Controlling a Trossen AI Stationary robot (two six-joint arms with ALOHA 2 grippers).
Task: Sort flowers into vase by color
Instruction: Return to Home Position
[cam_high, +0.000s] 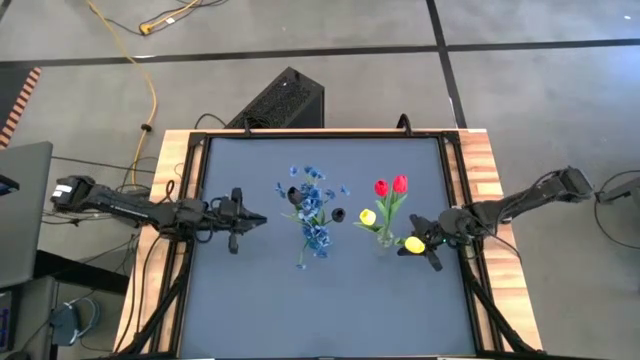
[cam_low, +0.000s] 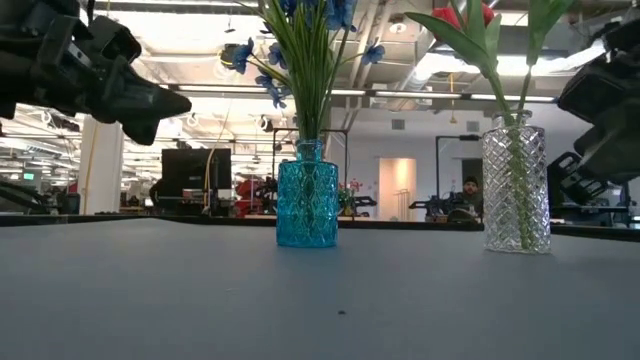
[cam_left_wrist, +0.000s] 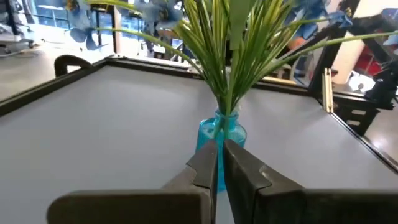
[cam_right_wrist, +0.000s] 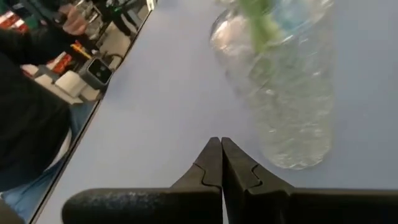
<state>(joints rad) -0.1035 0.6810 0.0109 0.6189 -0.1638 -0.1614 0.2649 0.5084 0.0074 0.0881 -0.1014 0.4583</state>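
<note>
A blue glass vase (cam_high: 318, 237) (cam_low: 307, 205) (cam_left_wrist: 221, 134) stands mid-table and holds sprays of tiny blue blossoms (cam_high: 308, 192). To its right, a clear glass vase (cam_high: 386, 238) (cam_low: 516, 185) (cam_right_wrist: 283, 93) holds two red tulips (cam_high: 391, 186) and a yellow tulip (cam_high: 368, 217). A second yellow tulip head (cam_high: 413, 243) shows right of the clear vase, over my right gripper (cam_high: 405, 249) (cam_right_wrist: 221, 152), which is shut and points at that vase. My left gripper (cam_high: 262, 218) (cam_left_wrist: 219, 155) is shut, raised off the table left of the blue vase. My right gripper's shut fingers (cam_right_wrist: 211, 162) show nothing between them in the right wrist view. In the high view the second yellow tulip head (cam_high: 413, 243) lies right over them, and I cannot tell whether they touch it.
A dark tulip head in the blue vase shows between the two vases. The dark table mat (cam_high: 330, 310) has a raised black frame (cam_high: 480, 150) around it, and the mat is bare toward the near edge. A person (cam_low: 470, 195) sits in the room beyond the far edge.
</note>
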